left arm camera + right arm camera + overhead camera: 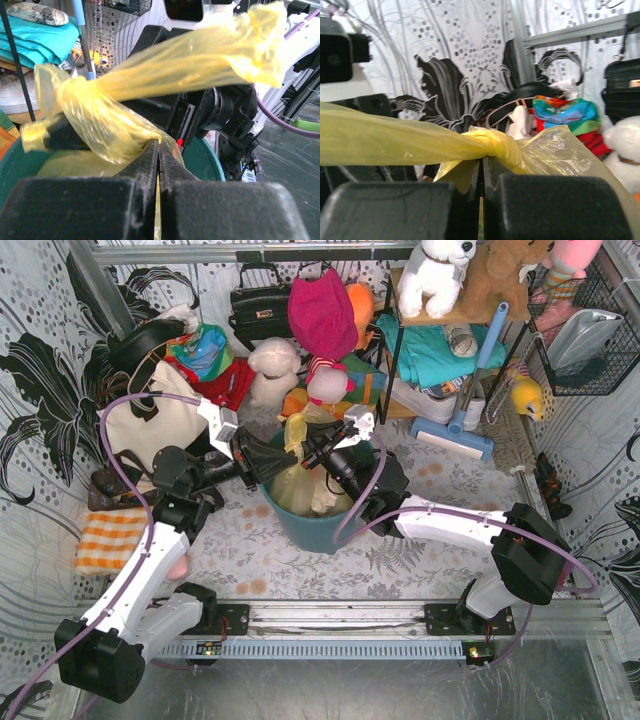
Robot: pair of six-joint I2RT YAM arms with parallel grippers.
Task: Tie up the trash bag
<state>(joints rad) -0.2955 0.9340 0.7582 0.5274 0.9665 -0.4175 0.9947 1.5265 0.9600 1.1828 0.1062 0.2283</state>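
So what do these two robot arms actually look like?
The left arm and right arm are built alike: white tube-like links joined by chunky black joints. A purple cable loops along each one. Each ends in flat, blocky black fingers.

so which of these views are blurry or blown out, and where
Left wrist: near fingers out of focus, bag glows bright, its far end smeared. Right wrist: knot fairly sharp, fingers soft. Top: evenly lit, crisp.
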